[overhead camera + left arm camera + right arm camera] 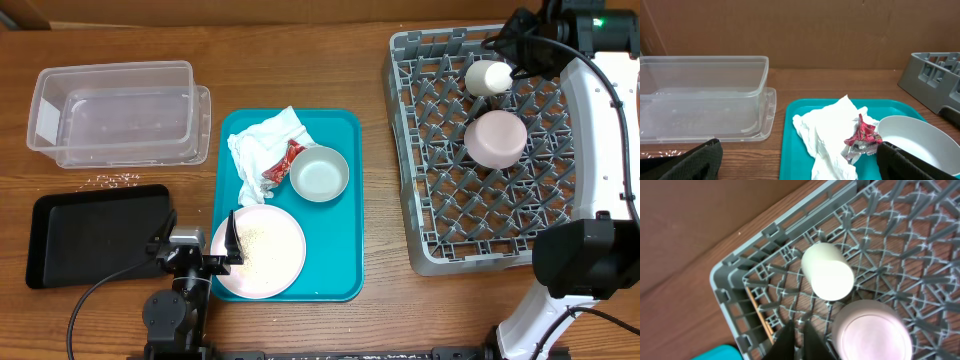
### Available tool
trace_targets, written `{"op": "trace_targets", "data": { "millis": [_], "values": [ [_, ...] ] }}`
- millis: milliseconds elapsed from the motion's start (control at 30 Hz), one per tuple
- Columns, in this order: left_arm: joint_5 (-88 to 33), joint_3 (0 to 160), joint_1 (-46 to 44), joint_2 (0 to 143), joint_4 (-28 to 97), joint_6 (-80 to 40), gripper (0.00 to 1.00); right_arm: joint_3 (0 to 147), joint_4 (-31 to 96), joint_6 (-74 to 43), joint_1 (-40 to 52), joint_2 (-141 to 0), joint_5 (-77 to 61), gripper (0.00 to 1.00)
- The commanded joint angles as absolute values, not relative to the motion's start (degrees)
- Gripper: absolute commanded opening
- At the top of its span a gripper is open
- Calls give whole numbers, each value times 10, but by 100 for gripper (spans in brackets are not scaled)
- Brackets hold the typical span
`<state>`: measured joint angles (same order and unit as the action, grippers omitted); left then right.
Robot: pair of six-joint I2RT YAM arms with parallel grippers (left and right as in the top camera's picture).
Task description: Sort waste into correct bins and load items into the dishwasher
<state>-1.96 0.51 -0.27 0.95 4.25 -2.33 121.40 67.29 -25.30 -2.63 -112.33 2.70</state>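
Crumpled white napkins and a red foil packet lie on the teal tray, next to the grey bowl. The pink plate, strewn with rice crumbs, sits at the tray's front. My left gripper is open and empty at the plate's left edge; its view shows the napkins, packet and bowl ahead. The white cup and upturned pink bowl stand in the dish rack. My right gripper is shut and empty above the rack, near the cup.
The clear tub stands at the back left, with the black tray in front of it. Loose crumbs lie on the table between them. A thin wooden stick lies inside the rack's left wall.
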Motion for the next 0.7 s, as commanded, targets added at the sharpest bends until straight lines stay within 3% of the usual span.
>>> {"op": "trace_targets", "data": {
  "millis": [0,667],
  "values": [
    [-24,3,0,3,43,-8,100,1212,667,-255,-30,-1112,60,4],
    [-24,3,0,3,43,-8,100,1199,666,-333,-30,-1146,154,4]
  ]
}}
